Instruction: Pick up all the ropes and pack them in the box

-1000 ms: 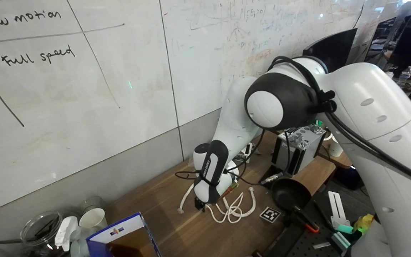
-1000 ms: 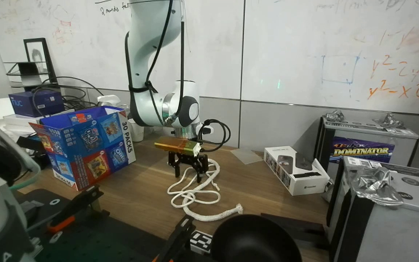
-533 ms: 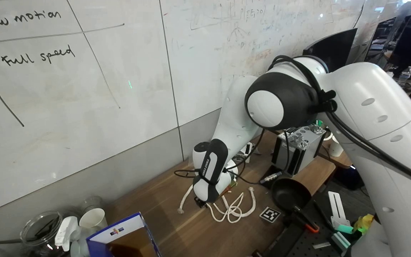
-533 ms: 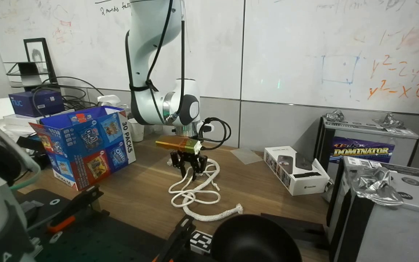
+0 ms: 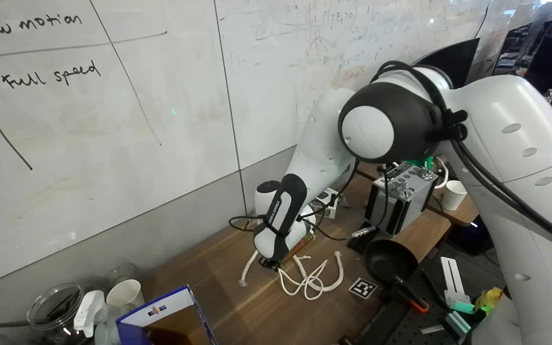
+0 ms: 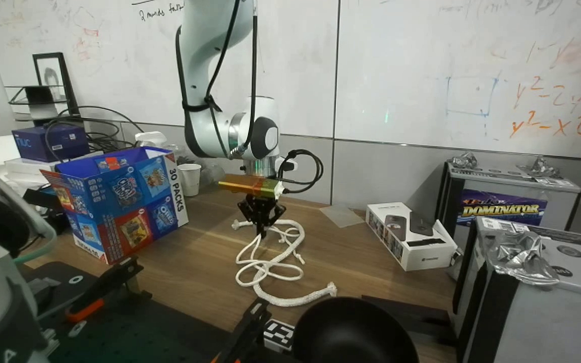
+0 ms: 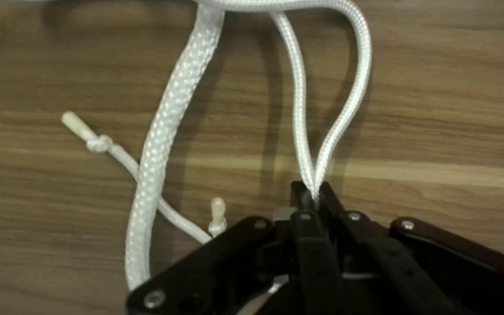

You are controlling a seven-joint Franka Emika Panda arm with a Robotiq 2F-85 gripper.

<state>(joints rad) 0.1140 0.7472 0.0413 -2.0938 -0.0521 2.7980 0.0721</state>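
Blue printed cardboard formed the box, which stood at the left of the desk in an exterior view, its mouth facing up. Just behind it and to its right was a white cup. Near the centre, the robot arm reached down; the gripper hung well apart from the box, its jaws drawn tight on a bend of the thin rope. The rest of that rope lay mostly in loops on the desk, crossing the thick rope, which curved round to a flared end at the right. Lower in the view, a checkered block stood just left of a black pan. Farther right were a white carton and two grey machines topped with crumpled foil. At the left of the wrist view, one knotted tip of the thin rope lay on the desk, the strand behind it passing beneath the thick rope; a second knotted tip showed between the thick rope and the jaws; farther right, two strands of the thin rope met, pinched between the jaws.
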